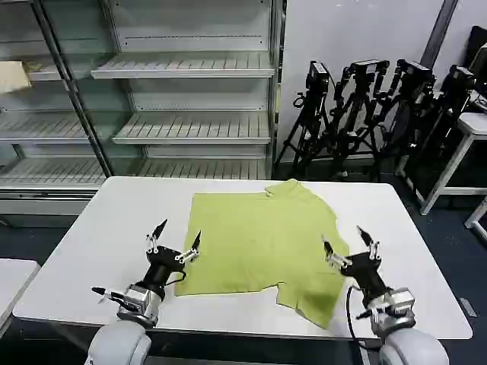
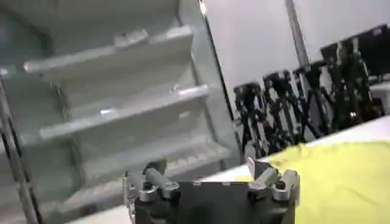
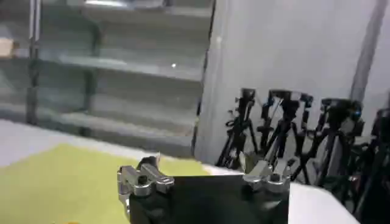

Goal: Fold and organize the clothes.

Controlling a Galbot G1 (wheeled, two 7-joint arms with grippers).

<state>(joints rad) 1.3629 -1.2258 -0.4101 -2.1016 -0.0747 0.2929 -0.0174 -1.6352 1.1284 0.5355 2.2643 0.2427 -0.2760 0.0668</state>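
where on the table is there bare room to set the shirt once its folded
Bare white table lies on the robot's left, between the T-shirt and the table's left edge, by the open left pincer. A strip also runs from the shirt's right side to the right edge, beside the open right pincer. The middle is crowded by the spread shirt.

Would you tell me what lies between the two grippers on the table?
In the head view, the lime T-shirt spans the stretch between the left gripper and right gripper, both open.
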